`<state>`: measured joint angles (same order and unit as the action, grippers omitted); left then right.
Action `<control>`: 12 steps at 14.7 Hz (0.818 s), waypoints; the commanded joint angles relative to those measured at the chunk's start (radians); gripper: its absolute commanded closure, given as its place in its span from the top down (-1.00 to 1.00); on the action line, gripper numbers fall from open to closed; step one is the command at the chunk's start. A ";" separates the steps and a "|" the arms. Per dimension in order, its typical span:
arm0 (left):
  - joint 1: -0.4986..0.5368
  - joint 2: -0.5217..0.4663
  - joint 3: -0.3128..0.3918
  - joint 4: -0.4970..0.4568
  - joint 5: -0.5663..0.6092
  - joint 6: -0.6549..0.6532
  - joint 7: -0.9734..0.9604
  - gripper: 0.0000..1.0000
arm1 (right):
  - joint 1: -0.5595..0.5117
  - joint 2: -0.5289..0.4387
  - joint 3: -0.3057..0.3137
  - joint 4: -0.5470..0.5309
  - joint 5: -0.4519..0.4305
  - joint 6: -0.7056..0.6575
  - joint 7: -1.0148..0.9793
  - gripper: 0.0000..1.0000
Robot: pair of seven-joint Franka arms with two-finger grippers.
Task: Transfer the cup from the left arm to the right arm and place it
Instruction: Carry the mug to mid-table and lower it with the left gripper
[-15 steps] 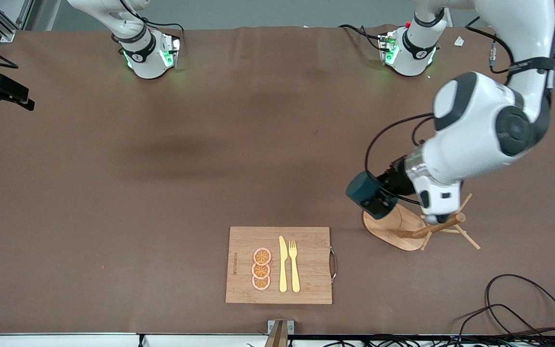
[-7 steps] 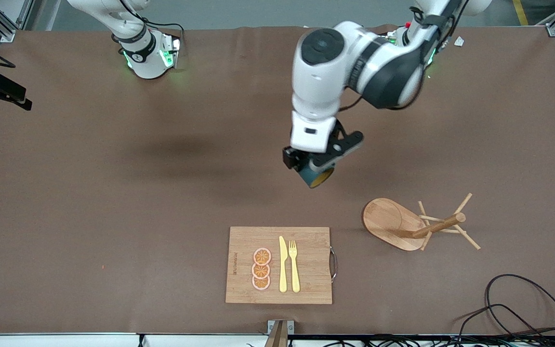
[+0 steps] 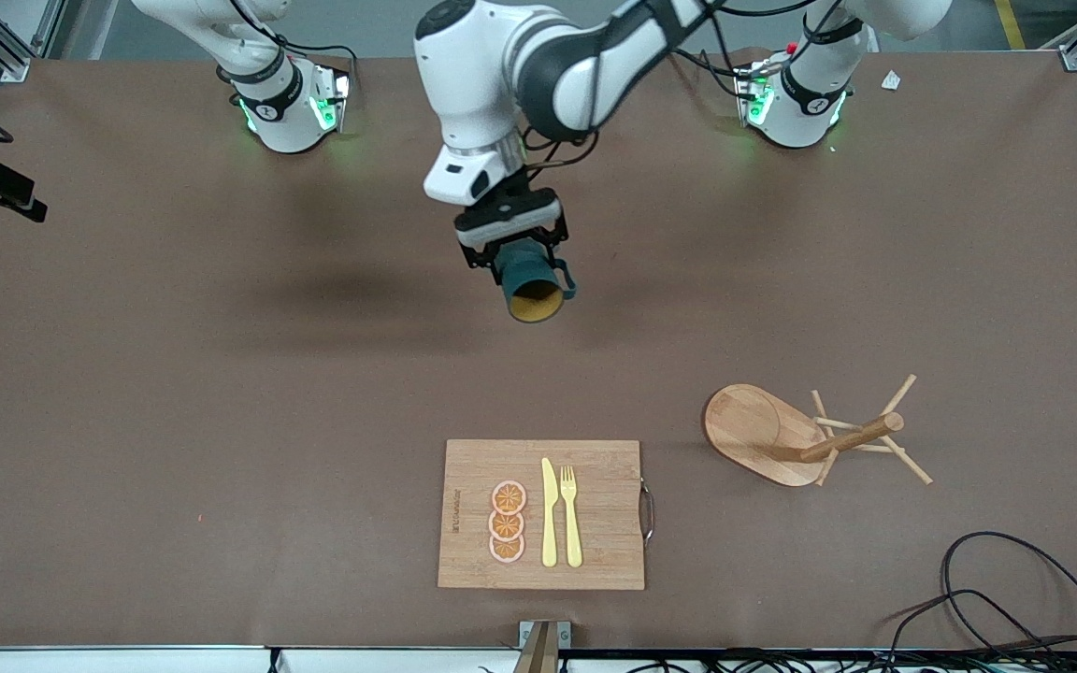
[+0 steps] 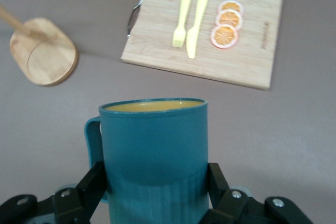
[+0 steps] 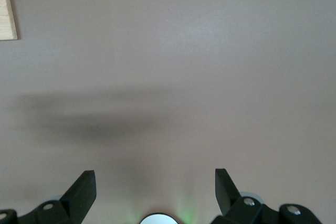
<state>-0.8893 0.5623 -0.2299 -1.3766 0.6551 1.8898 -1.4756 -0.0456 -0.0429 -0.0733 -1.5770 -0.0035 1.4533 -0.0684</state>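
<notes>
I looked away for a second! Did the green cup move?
Yes. The left hand is carrying the cup through the air. It went from over the wooden peg rack toward the right arm's end, away from the cutting board.

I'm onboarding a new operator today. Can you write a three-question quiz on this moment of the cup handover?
1. True or false: the left gripper is shut on the cup.
2. Which gripper stands open over bare table? A) left B) right
3. Fill in: the knife and fork lie on the ____, beside three orange slices.

Key: 1 true; 2 B; 3 cutting board.
</notes>
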 commanded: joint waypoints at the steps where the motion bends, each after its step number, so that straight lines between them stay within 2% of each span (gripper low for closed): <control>1: -0.075 0.045 0.011 0.004 0.150 0.012 -0.058 0.16 | -0.037 0.044 0.015 0.011 0.016 0.031 -0.001 1.00; 5: -0.155 0.099 0.009 0.002 0.380 0.055 -0.216 0.13 | -0.074 0.182 0.015 0.023 0.004 0.120 -0.033 1.00; 8: -0.198 0.139 0.008 0.001 0.564 0.060 -0.369 0.13 | -0.086 0.221 0.015 0.011 0.002 0.171 -0.050 1.00; 12: -0.237 0.189 0.009 -0.054 0.763 0.058 -0.566 0.13 | -0.095 0.265 0.015 -0.006 0.003 0.235 -0.047 1.00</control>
<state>-1.1146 0.7311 -0.2301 -1.4094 1.3225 1.9395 -1.9442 -0.1227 0.2099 -0.0739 -1.5798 -0.0039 1.6702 -0.1049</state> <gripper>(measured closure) 0.176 0.000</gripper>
